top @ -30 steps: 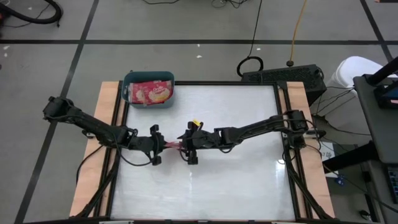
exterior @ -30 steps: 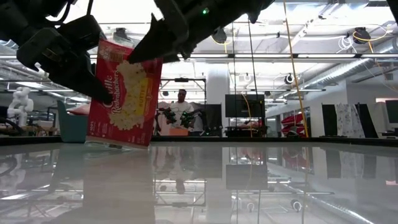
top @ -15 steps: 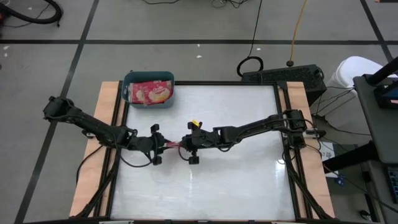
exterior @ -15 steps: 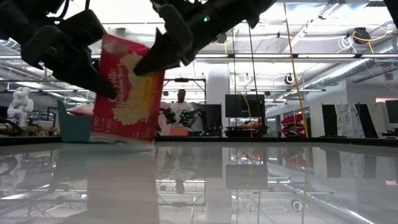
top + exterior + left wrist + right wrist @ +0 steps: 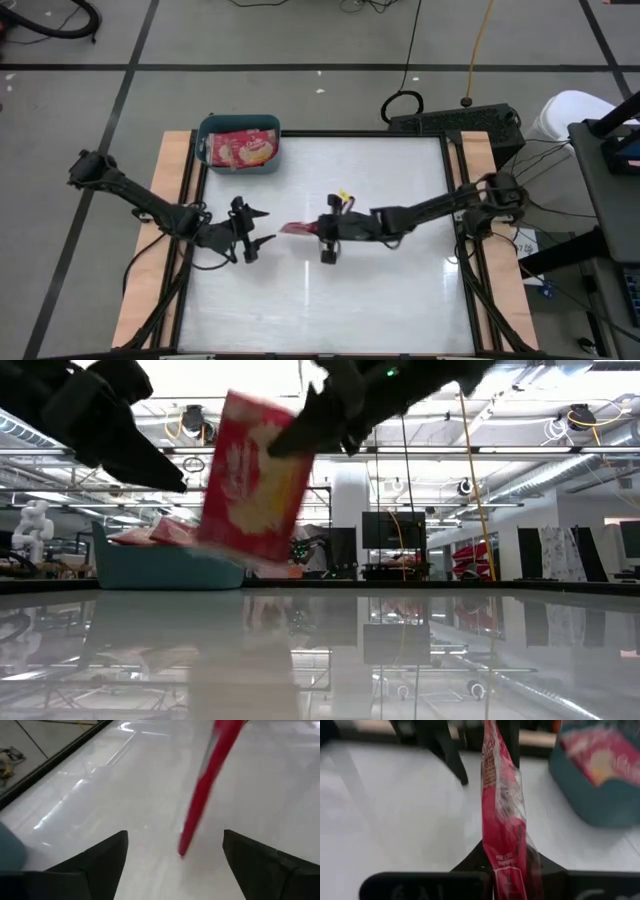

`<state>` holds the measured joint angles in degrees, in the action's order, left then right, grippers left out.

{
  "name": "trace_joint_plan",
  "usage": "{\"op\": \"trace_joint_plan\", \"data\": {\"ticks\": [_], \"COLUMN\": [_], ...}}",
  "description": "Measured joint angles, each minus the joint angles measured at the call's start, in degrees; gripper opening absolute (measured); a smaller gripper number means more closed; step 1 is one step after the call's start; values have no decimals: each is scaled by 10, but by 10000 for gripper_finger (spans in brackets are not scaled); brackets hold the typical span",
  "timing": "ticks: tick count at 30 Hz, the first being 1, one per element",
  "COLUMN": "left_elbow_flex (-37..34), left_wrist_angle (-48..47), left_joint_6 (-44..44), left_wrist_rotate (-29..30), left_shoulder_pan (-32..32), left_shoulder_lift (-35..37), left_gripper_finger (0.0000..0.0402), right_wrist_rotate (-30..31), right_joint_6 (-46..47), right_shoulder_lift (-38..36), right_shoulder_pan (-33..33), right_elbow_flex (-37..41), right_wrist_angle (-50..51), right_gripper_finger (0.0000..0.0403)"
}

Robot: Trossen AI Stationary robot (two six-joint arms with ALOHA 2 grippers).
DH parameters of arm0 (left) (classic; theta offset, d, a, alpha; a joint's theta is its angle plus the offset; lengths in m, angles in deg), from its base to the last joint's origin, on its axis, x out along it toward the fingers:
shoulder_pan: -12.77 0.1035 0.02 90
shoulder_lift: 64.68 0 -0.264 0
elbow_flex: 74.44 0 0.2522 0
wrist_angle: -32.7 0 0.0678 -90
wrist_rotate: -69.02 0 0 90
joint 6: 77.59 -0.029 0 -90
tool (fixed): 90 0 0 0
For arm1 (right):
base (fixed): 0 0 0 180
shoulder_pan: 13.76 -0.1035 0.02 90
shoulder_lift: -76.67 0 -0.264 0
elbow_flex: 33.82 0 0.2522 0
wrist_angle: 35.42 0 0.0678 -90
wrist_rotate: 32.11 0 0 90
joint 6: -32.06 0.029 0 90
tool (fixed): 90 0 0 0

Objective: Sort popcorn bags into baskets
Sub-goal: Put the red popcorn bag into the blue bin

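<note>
A red popcorn bag (image 5: 298,228) stands on edge above the middle of the table, and my right gripper (image 5: 320,230) is shut on it. In the low view the bag (image 5: 255,480) hangs tilted and clear of the tabletop. My left gripper (image 5: 262,227) stands open just left of the bag, touching nothing. In the left wrist view the bag (image 5: 210,780) shows edge-on beyond the spread fingers. The teal basket (image 5: 205,135) at the far left holds other red bags (image 5: 243,148). My right gripper pinches the bag's end nearest the right arm (image 5: 507,870) between its two fingers. The fingers reach in from the table's right, about level. In the low view they are on the bag's right edge (image 5: 295,430), near the top. The bag hangs tilted, faces upright, clear of the table.
The glossy white tabletop (image 5: 380,290) is framed by a black rim and wooden side strips (image 5: 150,250). The basket (image 5: 160,570) stands at the table's far left corner. Cables and a black box (image 5: 455,122) lie beyond the far edge.
My left gripper has opened, let go of the bag and risen a little. My right gripper has shut on the bag and carried it toward the right edge and upward. The bag now hangs from that gripper alone.
</note>
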<state>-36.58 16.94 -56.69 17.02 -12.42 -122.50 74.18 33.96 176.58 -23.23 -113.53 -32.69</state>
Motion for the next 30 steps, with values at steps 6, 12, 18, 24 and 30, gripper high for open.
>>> {"op": "trace_joint_plan", "data": {"ticks": [6, 12, 18, 24, 30], "left_elbow_flex": [0, 0, 0, 0, 0], "left_wrist_angle": [6, 57, 127, 169, 220], "left_joint_6": [15, -50, -144, -223, -236], "left_wrist_rotate": [27, 57, 57, 37, -18], "left_shoulder_pan": [-43, -57, -41, -21, 17], "left_shoulder_lift": [1, 22, 69, 96, 81], "left_gripper_finger": [299, 266, 250, 247, 226], "right_wrist_rotate": [2, 3, 2, 0, -2], "right_joint_6": [28, 16, -34, -46, -47], "right_shoulder_lift": [-8, -8, -8, -8, -8], "right_shoulder_pan": [-11, -8, 1, 9, 9], "right_elbow_flex": [127, 195, 203, 203, 203], "right_wrist_angle": [-263, -448, -544, -615, -622], "right_gripper_finger": [14, 14, 14, 14, 14]}}
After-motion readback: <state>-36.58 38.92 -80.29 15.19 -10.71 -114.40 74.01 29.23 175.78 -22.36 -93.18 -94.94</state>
